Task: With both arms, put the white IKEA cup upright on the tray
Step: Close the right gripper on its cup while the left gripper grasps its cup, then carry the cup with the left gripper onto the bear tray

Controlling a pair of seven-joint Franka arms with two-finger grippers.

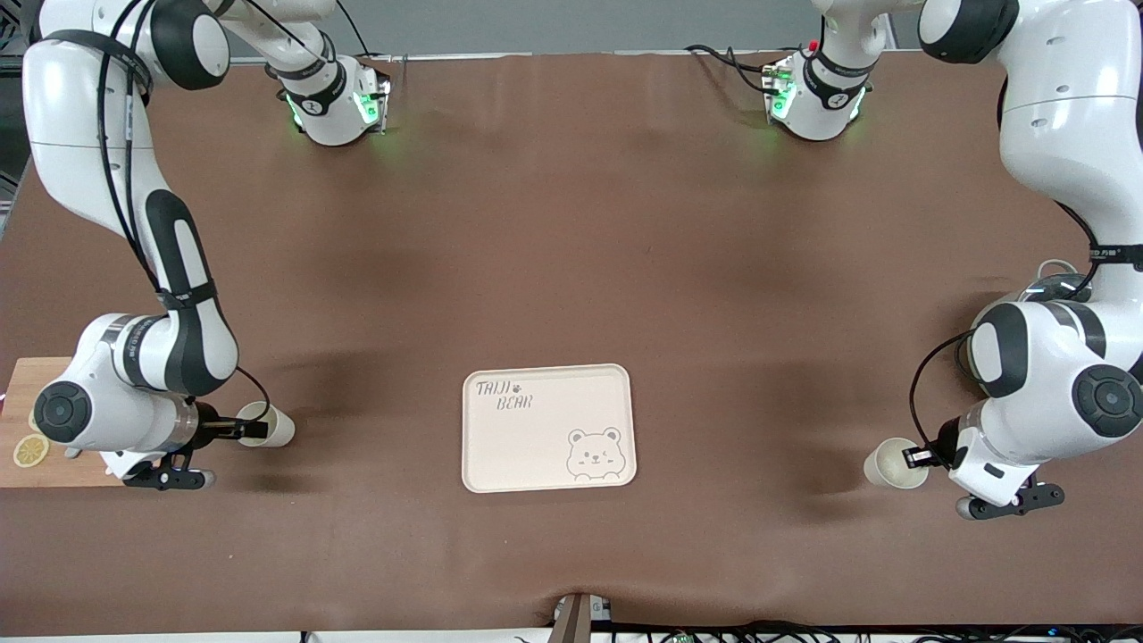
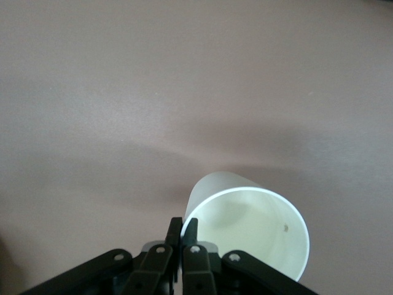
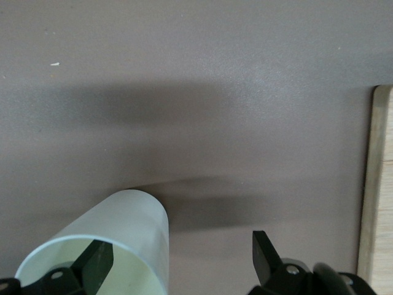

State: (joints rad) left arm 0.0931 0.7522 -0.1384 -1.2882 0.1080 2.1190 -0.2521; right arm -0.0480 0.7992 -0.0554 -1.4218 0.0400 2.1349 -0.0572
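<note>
Cream tray (image 1: pixel 546 393) bare, midway along the worktop edge nearest the front camera, seemingly waiting for a cup. Toward the left arm's end, smooth white cup (image 1: pixel 893 463), tilted, pinched at the rim by left gripper (image 2: pixel 182 232), jaws nearly closed on its wall. Toward the right arm's end, second cup (image 1: pixel 272 426), tipped over; right gripper (image 3: pixel 179 253) spread wide, one finger inside, clamping nothing yet.

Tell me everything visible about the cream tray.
The tray is cream, rectangular and plastic-looking, with rounded corners and a raised rim. It is printed "TAIJI BEAR" with a paw mark, and has a bear face outline in one corner. It lies flat on the brown table, midway between the arms' ends, toward the front camera. Nothing rests on it or touches it.
</note>
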